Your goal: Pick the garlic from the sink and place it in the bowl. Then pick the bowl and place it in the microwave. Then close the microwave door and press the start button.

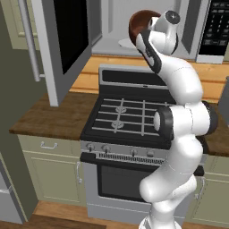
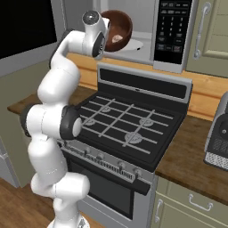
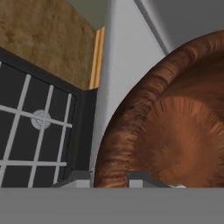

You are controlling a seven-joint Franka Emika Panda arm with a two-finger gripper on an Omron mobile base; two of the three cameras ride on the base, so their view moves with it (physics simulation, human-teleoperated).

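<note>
Right up against the lens in the hand view sits the bowl [image 3: 175,127], its dark reddish-brown wall swelling across the lower right of the frame, and the fingers [image 3: 110,178] are clamped on its rim at the bottom edge, one tip on either side of the wall. Over in the right base view the bowl [image 2: 117,31] hangs at the top centre, tipped so its mouth faces the camera, with a pale lump, most likely the garlic [image 2: 117,38], resting low inside it. That puts it just in front of the open microwave [image 2: 147,18], with the white turntable [image 2: 133,44] showing just right of and below the bowl's lower rim. From the left base view the bowl [image 1: 139,23] peeks out behind the wrist at top centre, and the microwave door [image 1: 62,40] stands swung wide at the upper left, well clear. So the whole thing turns on this: the cavity lies straight beyond the held bowl, and I reckon it wants levelling before it goes down.
</note>
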